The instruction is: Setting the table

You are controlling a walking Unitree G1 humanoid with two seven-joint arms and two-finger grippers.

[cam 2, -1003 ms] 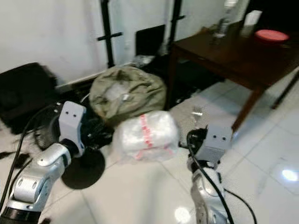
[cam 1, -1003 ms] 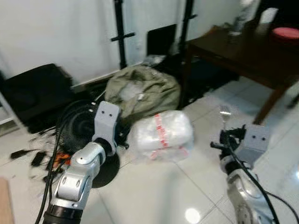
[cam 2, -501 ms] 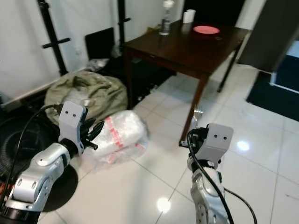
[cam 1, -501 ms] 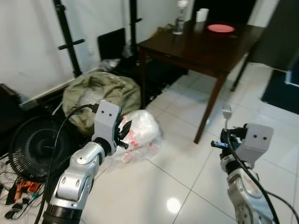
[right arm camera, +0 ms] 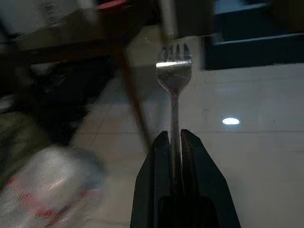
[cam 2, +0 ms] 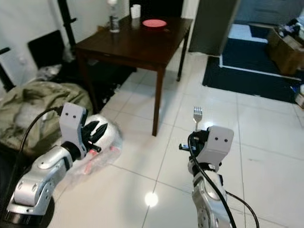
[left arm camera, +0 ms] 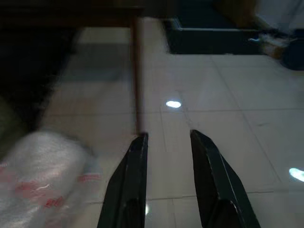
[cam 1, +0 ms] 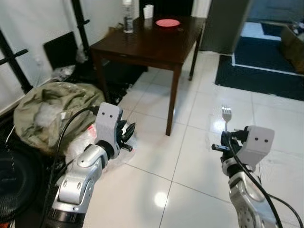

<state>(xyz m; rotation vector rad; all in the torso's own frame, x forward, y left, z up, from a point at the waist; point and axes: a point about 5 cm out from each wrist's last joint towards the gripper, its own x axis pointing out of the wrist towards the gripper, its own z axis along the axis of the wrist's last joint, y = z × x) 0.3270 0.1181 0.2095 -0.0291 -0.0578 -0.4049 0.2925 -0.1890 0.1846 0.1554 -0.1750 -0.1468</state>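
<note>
Left tool [left arm camera: 166, 137] agape, right tool [right arm camera: 172, 137] clamped.

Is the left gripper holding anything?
No. The left gripper has its jaws apart with only bare floor tile between them, while the fork sits clamped in the right gripper.

A wide stretch of bare white tiled floor [cam 1: 190, 156] lies open ahead of both arms, running forward on the robot's right toward a dark rug [cam 1: 259, 76]. The dark wooden table [cam 1: 147, 45] stands ahead to the left, its near corner leg [cam 1: 172, 107] rising from the tiles and blocking a straight path on that side. On the tabletop, a red plate [cam 1: 167, 22], a white cup [cam 1: 148, 10] and a bottle [cam 1: 127, 14] crowd the far end; the near half is open. Low on the left, a clear plastic bundle [cam 2: 97, 142] and an olive bag [cam 1: 47, 111] clutter the floor beside the left gripper [cam 1: 124, 135]. A cardboard box [cam 2: 285, 47] sits far right.
</note>
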